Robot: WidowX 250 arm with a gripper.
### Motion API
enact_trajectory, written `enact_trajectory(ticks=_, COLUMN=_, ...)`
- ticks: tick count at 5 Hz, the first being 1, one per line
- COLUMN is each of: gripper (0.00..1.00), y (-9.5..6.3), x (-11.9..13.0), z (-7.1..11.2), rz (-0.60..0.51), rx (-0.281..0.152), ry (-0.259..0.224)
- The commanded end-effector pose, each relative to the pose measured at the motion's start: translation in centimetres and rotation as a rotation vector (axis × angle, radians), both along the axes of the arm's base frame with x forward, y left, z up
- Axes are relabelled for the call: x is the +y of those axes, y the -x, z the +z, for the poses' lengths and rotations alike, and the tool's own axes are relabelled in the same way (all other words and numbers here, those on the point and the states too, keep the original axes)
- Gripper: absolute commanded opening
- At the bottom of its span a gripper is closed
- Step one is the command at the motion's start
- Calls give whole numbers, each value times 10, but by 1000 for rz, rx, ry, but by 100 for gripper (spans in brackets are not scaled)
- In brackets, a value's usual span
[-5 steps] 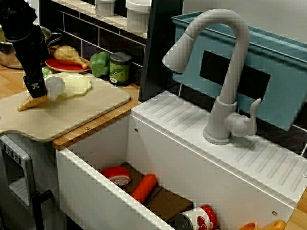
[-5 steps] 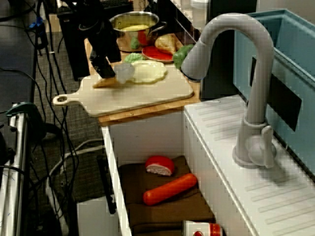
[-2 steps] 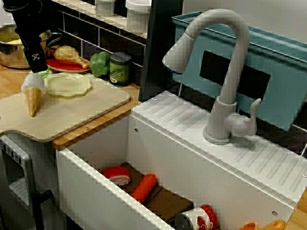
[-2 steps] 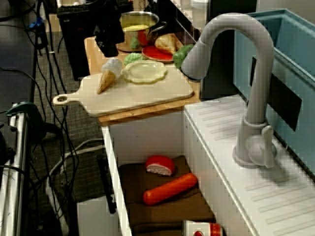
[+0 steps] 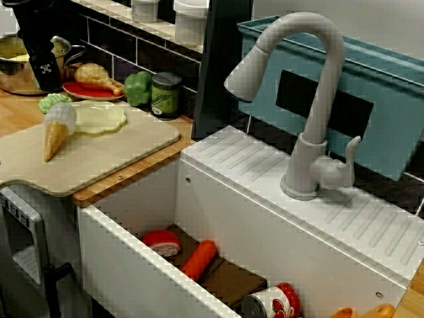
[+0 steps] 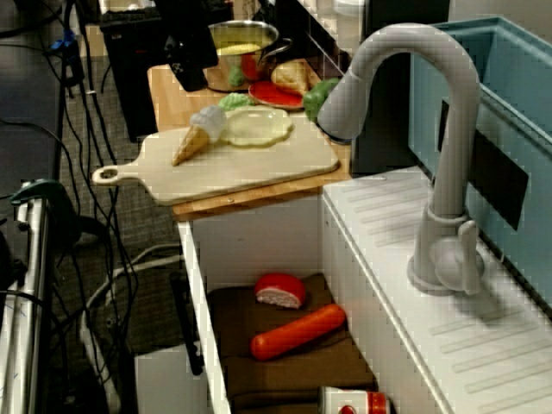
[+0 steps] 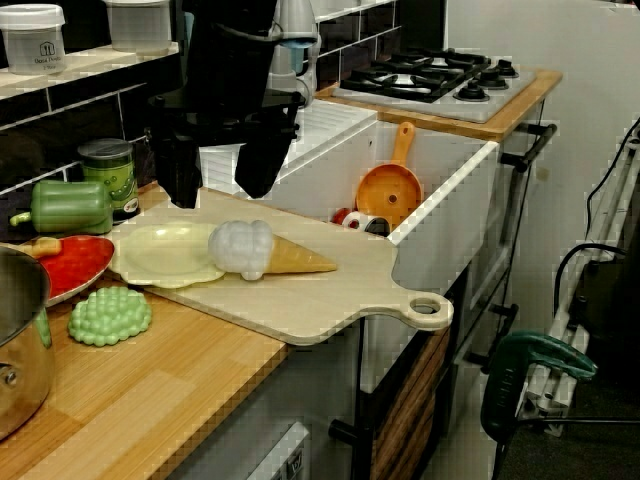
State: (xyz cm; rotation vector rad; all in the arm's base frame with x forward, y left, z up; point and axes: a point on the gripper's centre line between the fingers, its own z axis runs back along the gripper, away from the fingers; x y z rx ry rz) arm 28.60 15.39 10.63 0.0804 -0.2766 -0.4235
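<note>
The black two-fingered gripper (image 7: 218, 195) hovers empty with its jaws spread wide above the pale wooden cutting board (image 7: 340, 300). At its 6 o'clock lies the toy ice-cream cone with a white scoop (image 7: 262, 252) (tip toward 3 o'clock), the scoop touching the pale yellow scalloped plate (image 7: 160, 255).

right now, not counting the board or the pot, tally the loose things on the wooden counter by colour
Green: 3 (pepper, can, bumpy piece)
Red: 1 (plate)
Pale yellow: 1 (flat disc)
Tan: 2 (ice cream cone, drumstick)
Total: 7
</note>
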Motion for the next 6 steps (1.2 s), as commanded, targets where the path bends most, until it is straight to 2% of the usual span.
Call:
enact_trajectory(ticks=1, gripper=100, y=-13, x=27, z=21, rz=103, rx=-45, ry=-31)
enact_trajectory(ticks=2, gripper=100, y=-16, x=45, z=24, rz=198, rx=-29, ry=-36)
enact_trajectory(ticks=3, gripper=100, y=-14, x=58, z=27, rz=270, rx=-14, ry=-15)
enact_trajectory(ticks=4, gripper=100, y=-14, x=63, z=31, rz=296, rx=-15, ry=-13)
enact_trajectory(ticks=5, gripper=100, y=-11, x=66, z=35, rz=295, rx=3, ry=-20)
enact_trajectory(ticks=6, gripper=100, y=-7, x=68, z=31, rz=282, rx=11, ry=-37)
